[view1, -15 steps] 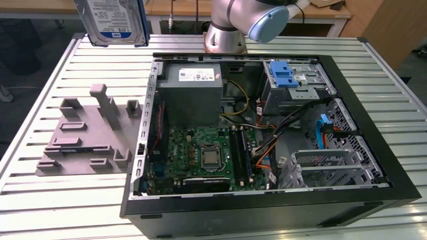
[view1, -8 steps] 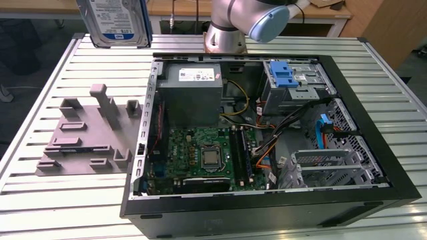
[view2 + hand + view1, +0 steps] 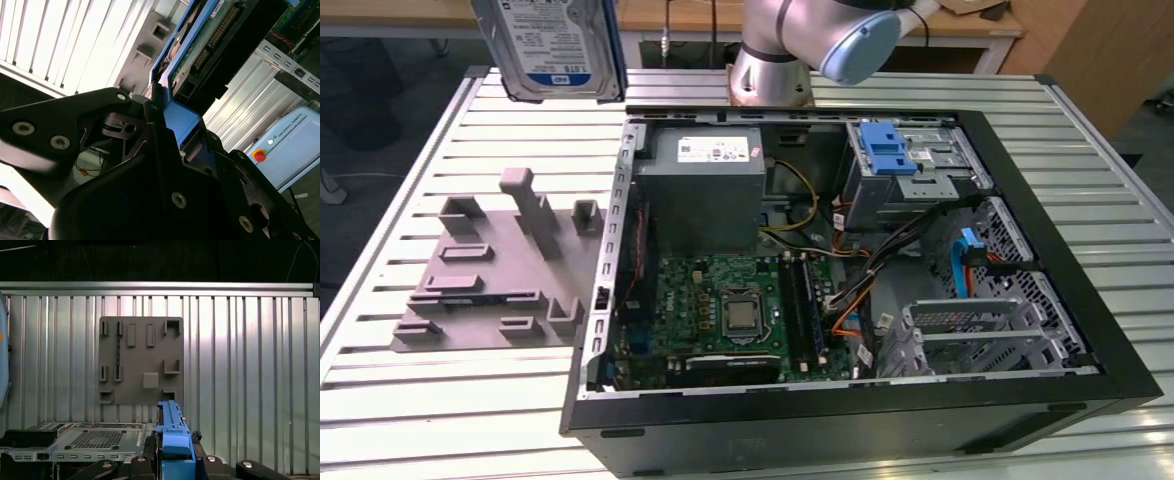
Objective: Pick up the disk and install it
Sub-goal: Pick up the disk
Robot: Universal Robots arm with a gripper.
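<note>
One end effector (image 3: pixel 175 446) clamps the disk (image 3: pixel 554 45) by its blue frame edge above the bench (image 3: pixel 400 400), seemingly leaving its body free for insertion.

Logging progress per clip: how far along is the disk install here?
Pickup looks done: the disk hangs in the air, off the grey fixture plate. In hand: the gripper clamps its blue frame. Left: it is not yet in the computer case.

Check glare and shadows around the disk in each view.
Exterior view: even light, the disk cut off by the picture's top edge. Second wrist view: the table slats blown out white, the disk's underside shaded. First wrist view: soft streaks on the slats, the disk evenly lit.
</note>
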